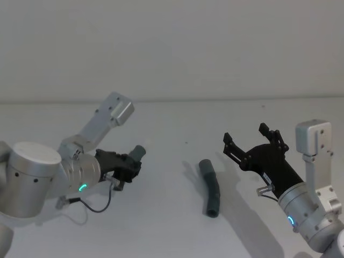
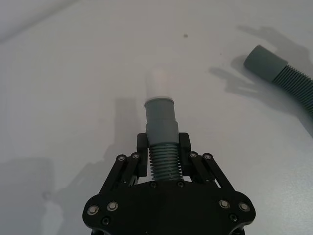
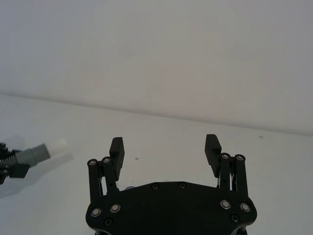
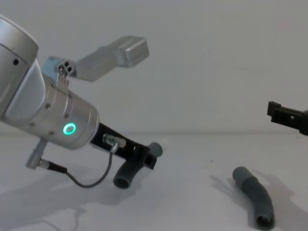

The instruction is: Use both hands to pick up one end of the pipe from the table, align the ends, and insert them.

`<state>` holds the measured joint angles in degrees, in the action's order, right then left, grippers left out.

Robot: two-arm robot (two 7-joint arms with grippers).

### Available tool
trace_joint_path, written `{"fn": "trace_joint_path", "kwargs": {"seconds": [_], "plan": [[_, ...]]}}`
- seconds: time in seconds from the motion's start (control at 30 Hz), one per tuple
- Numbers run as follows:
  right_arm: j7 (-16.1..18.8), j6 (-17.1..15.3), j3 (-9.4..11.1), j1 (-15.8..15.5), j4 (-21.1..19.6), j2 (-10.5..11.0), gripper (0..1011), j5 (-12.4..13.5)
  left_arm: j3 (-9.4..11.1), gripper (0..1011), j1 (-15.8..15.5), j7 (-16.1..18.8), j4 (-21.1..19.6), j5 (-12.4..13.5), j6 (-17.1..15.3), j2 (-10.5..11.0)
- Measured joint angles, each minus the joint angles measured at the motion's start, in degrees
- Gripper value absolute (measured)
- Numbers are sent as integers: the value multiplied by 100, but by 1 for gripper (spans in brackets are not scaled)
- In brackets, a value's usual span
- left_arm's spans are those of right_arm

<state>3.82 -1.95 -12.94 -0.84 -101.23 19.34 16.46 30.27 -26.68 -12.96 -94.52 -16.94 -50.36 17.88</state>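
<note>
Closest to me is the left gripper (image 2: 163, 147). Its fingers are clamped on the ribbed section of one pipe piece (image 2: 161, 122), just behind the smooth grey cuff. The cuff sticks out past the fingers and ends in a narrower white tip (image 2: 159, 83), which points toward the middle of the desk (image 1: 161, 226). From the chest view I see the rest of that piece bend down under the gripper. I can't tell whether its lower end touches the desk. A green ring light (image 4: 70, 128) glows on the left arm.

The second pipe piece (image 1: 211, 188) lies flat on the desk, right of centre and well apart from the held one. It is slightly bent, and its near end (image 4: 263, 220) is hollow.

My right gripper (image 3: 165, 144) hangs above the desk just right of that lying piece, not touching it. Its fingers are spread wide with nothing between them.
</note>
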Motion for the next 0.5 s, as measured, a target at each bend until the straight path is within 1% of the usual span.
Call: {"fn": "trace_joint_path", "kwargs": {"seconds": [0.33,0.43,0.5], "plan": [[0,0,0,0,0,0,1002,0,206,333,-284,-409,67,199,483,300],[0,0,0,0,0,0,1002,0,290,333,-395,-610,108,267,719,425],[0,0,0,0,0,0,1002,0,319,333,-432,-704,126,291,835,471]]}}
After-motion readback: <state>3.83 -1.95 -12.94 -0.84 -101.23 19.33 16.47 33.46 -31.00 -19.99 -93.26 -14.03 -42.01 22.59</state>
